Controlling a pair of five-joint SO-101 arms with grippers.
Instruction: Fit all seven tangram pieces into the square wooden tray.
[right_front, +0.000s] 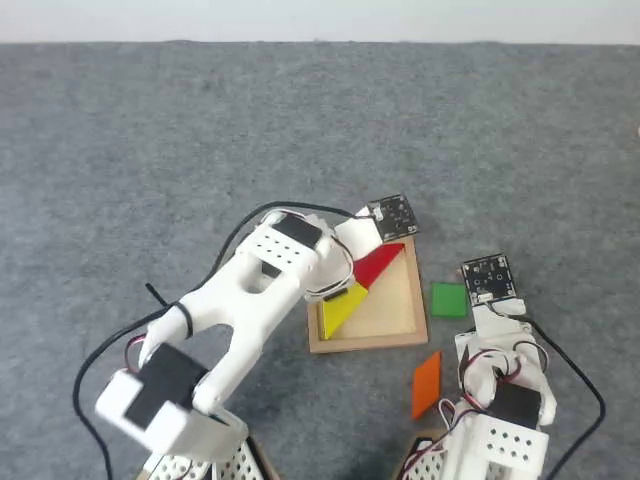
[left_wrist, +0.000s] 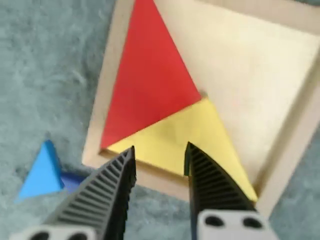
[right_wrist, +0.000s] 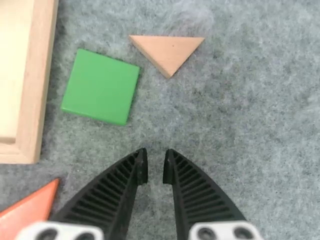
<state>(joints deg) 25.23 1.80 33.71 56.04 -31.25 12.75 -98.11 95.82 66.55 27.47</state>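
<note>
The left gripper (left_wrist: 160, 149) has its jaws a moderate gap apart and empty, poised over one edge of the tray (left_wrist: 105, 90), just above the yellow triangle (left_wrist: 175, 135). That piece lies with its long side along this edge. The red triangle (left_wrist: 147, 75) lines the adjoining edge, and the two meet at the corner. A blue triangle (left_wrist: 42, 172) sits outside that corner, perhaps with a darker piece beside it. The right gripper (right_wrist: 155, 157) shows only a thin slit, empty, over the carpet (right_wrist: 250, 125) near the green square (right_wrist: 100, 86), tan triangle (right_wrist: 167, 50) and orange piece (right_wrist: 27, 210). A descent here could catch the rim or shove the yellow triangle askew, spoiling the fit for the rest.
</note>
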